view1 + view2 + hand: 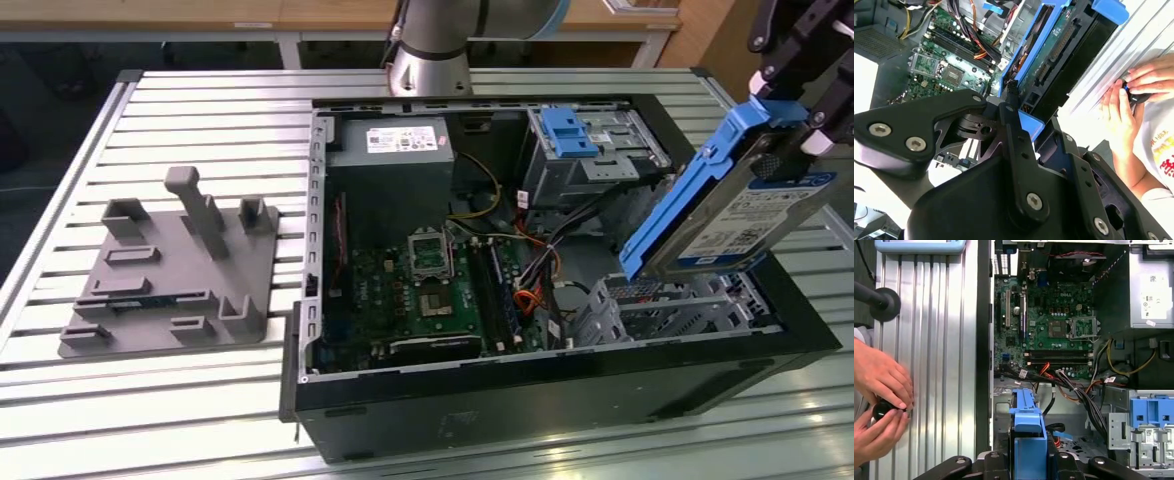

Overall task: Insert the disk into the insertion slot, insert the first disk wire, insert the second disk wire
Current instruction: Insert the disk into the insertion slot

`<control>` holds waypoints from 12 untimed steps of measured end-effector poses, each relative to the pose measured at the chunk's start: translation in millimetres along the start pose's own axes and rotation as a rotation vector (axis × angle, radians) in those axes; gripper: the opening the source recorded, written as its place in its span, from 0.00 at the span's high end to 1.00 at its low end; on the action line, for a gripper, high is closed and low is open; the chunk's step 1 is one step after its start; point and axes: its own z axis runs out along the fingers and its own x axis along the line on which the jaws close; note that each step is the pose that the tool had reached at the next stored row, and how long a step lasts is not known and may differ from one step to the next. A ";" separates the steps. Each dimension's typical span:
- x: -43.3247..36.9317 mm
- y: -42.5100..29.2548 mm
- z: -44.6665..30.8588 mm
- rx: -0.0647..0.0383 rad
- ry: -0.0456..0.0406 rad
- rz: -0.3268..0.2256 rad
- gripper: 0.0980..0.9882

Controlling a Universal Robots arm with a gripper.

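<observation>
The disk (pixel 727 215), a silver drive with a white label in a blue caddy, hangs tilted over the exterior view's right end of the open computer case. My gripper (pixel 785 120) is shut on its upper end. Its lower end hovers just above the insertion slot (pixel 667 305), the low grey perforated cage, and is apart from it. In both wrist views the blue caddy (pixel 1054 55) (pixel 1028 430) runs out from between my black fingers (pixel 1010 100). Loose red, orange and black cables (pixel 534 280) lie beside the cage; I cannot tell which are the disk wires.
A taller grey bay with a blue latch (pixel 577 135) stands behind the cage. The motherboard (pixel 427 280) and power supply (pixel 394 145) take up the case's other side. A grey fixture (pixel 174 270) sits on the slatted table. A person's hands (pixel 879 400) hold a black knob beside the case.
</observation>
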 end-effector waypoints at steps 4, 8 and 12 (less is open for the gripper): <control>0.0 -0.1 0.1 0.001 -0.0236 -0.004 0.70; 0.0 -0.2 0.2 0.002 -0.0343 -0.005 0.70; 0.0 -0.4 0.1 0.002 -0.0344 -0.005 0.70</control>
